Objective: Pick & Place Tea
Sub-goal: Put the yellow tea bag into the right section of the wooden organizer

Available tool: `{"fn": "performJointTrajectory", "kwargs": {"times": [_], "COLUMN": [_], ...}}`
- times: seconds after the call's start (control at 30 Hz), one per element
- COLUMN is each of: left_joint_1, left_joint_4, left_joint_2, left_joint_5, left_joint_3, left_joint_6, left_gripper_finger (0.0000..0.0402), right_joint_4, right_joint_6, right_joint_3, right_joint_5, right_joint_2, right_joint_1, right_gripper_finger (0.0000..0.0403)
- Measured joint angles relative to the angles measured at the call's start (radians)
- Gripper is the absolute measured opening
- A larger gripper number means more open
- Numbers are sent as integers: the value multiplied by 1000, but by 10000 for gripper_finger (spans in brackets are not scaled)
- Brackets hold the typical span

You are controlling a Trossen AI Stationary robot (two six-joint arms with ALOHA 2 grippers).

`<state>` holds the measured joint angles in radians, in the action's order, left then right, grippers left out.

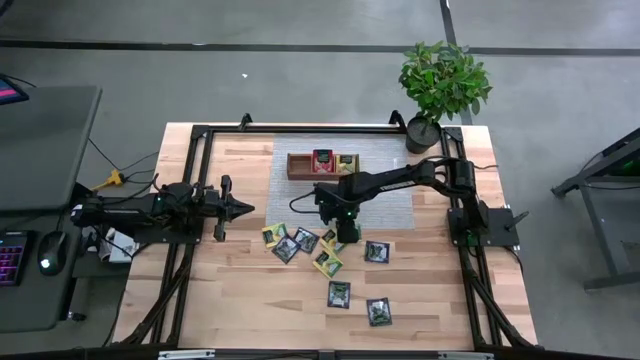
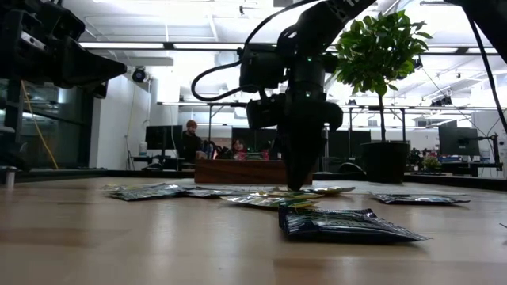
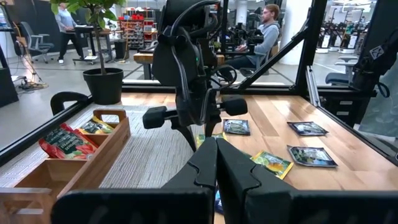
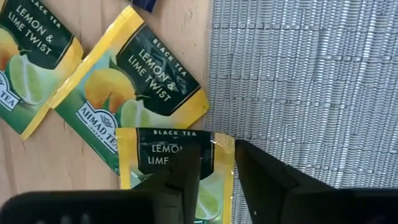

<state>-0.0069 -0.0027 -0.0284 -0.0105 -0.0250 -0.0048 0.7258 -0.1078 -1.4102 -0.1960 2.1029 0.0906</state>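
Observation:
Several tea packets lie flat on the wooden table, among them yellow-green ones and dark ones. My right gripper points down over a yellow "Lemon & Lime Twist" packet at the edge of the grey mat. Its fingers stand a little apart astride one side edge of that packet. The brown wooden tray on the mat holds a red packet and a yellow-green one. My left gripper waits shut at the table's left, level above it. My right gripper comes at the yellow packet from above, pointing down. One finger stands over the packet's printed face and the other over the mat beside its side edge. The packet lies flat. Whether the fingers touch it I cannot tell.
Two more yellow packets lie close beside the one under my right gripper. A potted plant stands at the far right corner. Black frame rails run along the table's sides. People sit in the room beyond.

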Motion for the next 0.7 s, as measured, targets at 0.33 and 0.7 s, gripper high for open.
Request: {"fn": "performJointTrajectory", "kwargs": {"times": [0.33,0.7], "left_joint_1": [0,0], "left_joint_4": [0,0], "left_joint_2": [0,0], "left_joint_5": [0,0], "left_joint_3": [0,0], "left_joint_6": [0,0], "left_gripper_finger": [0,0], "right_joint_4": [-4,-2], "right_joint_6": [-1,-24], "right_joint_3": [0,-1], "right_joint_5": [19,-10], "right_joint_2": [0,-26], "right_joint_1": [-1,1], "right_gripper_finger": [14,1]}}
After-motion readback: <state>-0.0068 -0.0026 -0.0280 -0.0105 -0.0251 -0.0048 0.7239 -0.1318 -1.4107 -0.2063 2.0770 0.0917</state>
